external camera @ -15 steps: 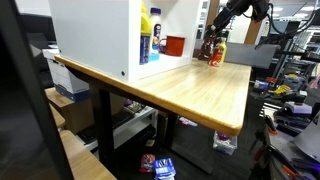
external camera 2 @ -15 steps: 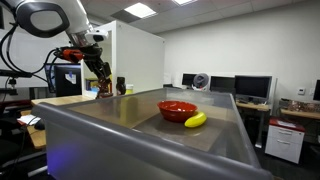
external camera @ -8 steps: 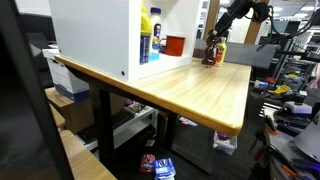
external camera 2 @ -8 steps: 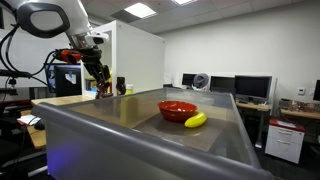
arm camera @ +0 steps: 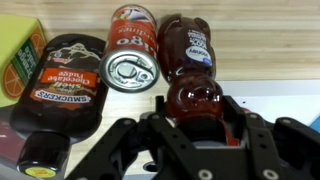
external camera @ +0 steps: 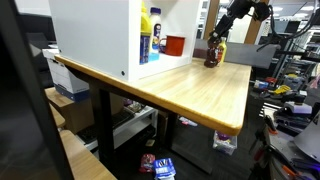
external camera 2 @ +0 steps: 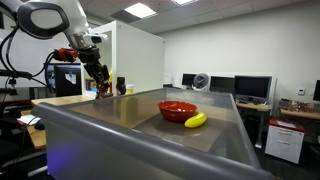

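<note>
While seen from the wrist, gripper point(arm camera: 195, 108) clenched on one bear-shaped bottle point(arm camera: 190, 50); alongside, one can point(arm camera: 132, 62), one chocolate syrup bottle point(arm camera: 65, 85), one yellow box point(arm camera: 14, 50)

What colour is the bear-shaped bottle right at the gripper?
The bear-shaped bottle is dark reddish-brown. It shows best in the wrist view.

The bear bottle point(arm camera: 192, 70), clear plastic full of dark red-brown sauce with a label on its belly, stands upright on the pale wooden bench point(arm camera: 270, 40), just beside a red can point(arm camera: 132, 55), clasped at the head by the end effector point(arm camera: 196, 108).
</note>
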You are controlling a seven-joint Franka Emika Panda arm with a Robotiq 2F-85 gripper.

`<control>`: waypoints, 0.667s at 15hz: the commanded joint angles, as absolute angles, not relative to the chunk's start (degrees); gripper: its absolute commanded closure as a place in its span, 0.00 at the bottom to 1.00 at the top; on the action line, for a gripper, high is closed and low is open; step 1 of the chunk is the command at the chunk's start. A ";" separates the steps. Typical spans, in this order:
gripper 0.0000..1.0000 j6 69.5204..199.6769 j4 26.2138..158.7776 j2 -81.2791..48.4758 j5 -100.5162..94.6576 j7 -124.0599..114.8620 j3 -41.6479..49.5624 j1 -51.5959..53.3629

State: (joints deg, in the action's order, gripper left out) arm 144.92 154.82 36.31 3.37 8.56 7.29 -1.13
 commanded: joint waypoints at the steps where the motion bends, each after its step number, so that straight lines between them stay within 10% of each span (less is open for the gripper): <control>1: 0.43 142.03 153.17 36.02 3.45 5.85 6.62 -2.26; 2: 0.17 141.66 153.23 35.99 3.70 5.36 6.69 -2.24; 10: 0.00 141.39 152.90 37.54 6.07 4.20 7.37 -1.19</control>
State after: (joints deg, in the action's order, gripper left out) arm 143.24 153.52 36.42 4.62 5.27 7.49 -1.39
